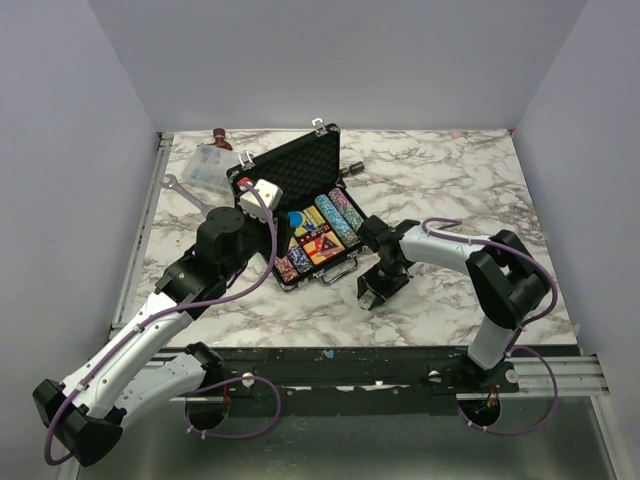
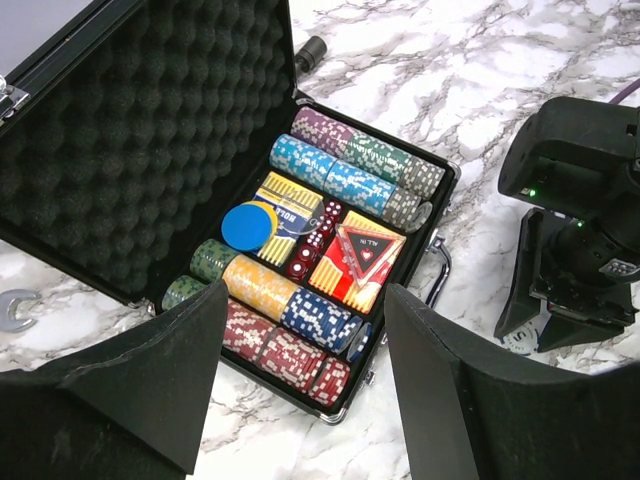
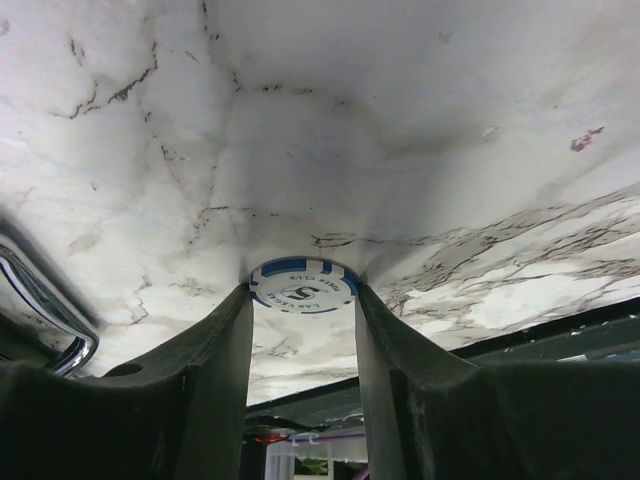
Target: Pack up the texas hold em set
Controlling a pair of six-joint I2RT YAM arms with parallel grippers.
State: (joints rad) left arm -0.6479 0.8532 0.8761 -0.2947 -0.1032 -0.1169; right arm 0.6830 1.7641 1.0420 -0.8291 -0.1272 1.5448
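The black briefcase [image 1: 300, 165] lies open mid-table, its foam lid leaning back. In the left wrist view its tray [image 2: 440, 210] holds multicoloured chip rows [image 2: 290, 300], a blue disc [image 2: 248, 225], red dice and red-yellow card boxes [image 2: 360, 262]. My left gripper [image 2: 307, 290] is open and empty, above the case's near corner; it also shows in the top view [image 1: 252, 190]. My right gripper [image 1: 372, 297] is down on the table right of the case. In its wrist view the gripper [image 3: 302, 292] is shut on a pale blue-edged chip [image 3: 302, 283] lying flat on the marble.
A clear plastic box [image 1: 205, 165] and a silver wrench [image 1: 185, 192] lie at the back left. A small black cylinder [image 1: 355, 168] sits behind the case. The case's chrome handle [image 3: 40, 290] is just left of my right gripper. The table's front edge is close in front of it.
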